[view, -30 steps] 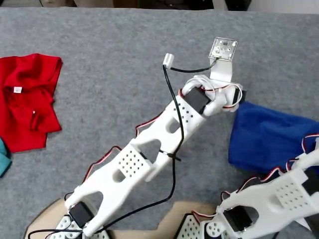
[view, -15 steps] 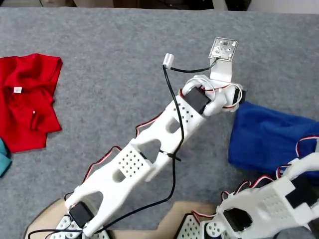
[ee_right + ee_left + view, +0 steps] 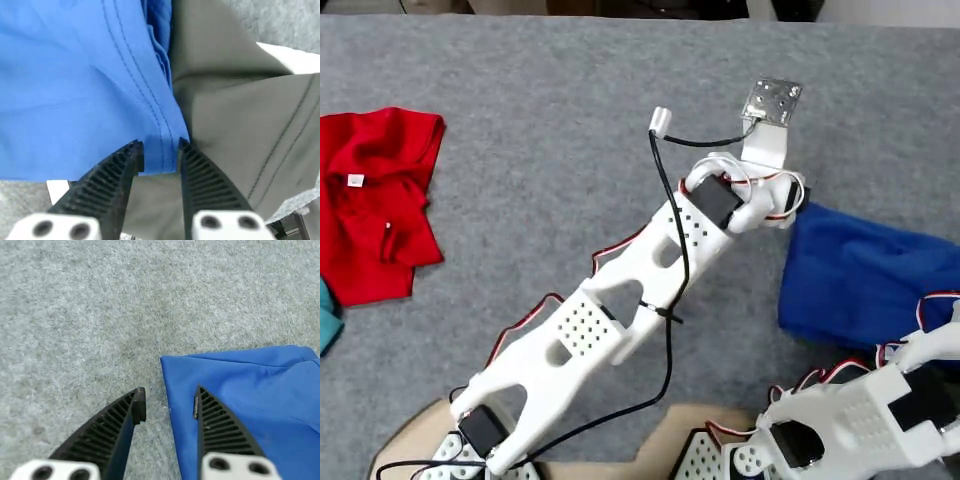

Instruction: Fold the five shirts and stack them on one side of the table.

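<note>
Where the grey table (image 3: 550, 120) is seen from above, it is crossed by the left arm (image 3: 610, 320), which is stretched from the near edge up to the blue shirt (image 3: 860, 280). The blue shirt is laid on the table's right side, its corner just beside that arm's wrist. The right arm (image 3: 860, 430) is bent low at the near right corner, at the blue shirt's near edge. A red shirt (image 3: 375, 200) is laid crumpled at the far left, well apart from the blue one, with a teal cloth (image 3: 326, 315) just beside it. A grey-olive garment (image 3: 240, 125) is overlapped by the blue shirt's stitched hem. The left tool (image 3: 169, 402) is held open, one finger over the blue shirt's edge, the other over bare table. The right tool (image 3: 160, 150) is held a little apart, not clamped, with the blue hem seen between the jaws; whether cloth is touched cannot be told.
</note>
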You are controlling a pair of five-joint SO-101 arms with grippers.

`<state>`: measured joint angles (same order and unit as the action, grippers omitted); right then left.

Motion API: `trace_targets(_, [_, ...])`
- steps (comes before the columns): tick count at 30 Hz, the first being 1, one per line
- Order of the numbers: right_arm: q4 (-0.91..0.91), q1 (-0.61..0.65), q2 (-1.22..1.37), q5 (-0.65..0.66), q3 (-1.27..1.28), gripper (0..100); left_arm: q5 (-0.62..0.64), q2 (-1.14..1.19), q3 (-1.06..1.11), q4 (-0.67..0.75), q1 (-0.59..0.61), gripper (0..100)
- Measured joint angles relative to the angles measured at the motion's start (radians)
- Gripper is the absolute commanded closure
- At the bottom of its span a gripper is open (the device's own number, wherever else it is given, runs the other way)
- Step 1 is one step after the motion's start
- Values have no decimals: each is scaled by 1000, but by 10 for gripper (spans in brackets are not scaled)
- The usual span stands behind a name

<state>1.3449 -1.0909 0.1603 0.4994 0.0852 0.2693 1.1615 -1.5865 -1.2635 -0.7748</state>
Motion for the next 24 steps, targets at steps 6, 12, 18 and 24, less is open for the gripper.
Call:
trace_targets(6, [-26,0,2,0,0,857,-6,0,0,0,0,832])
trace_targets(12, [-31,0,63,0,0,858,-6,0,0,0,0,832])
trace_targets(18, [-37,0,66,0,0,863,-6,0,0,0,0,832])
trace_targets(24, [-37,12,74,25,0,949,-6,0,0,0,0,832])
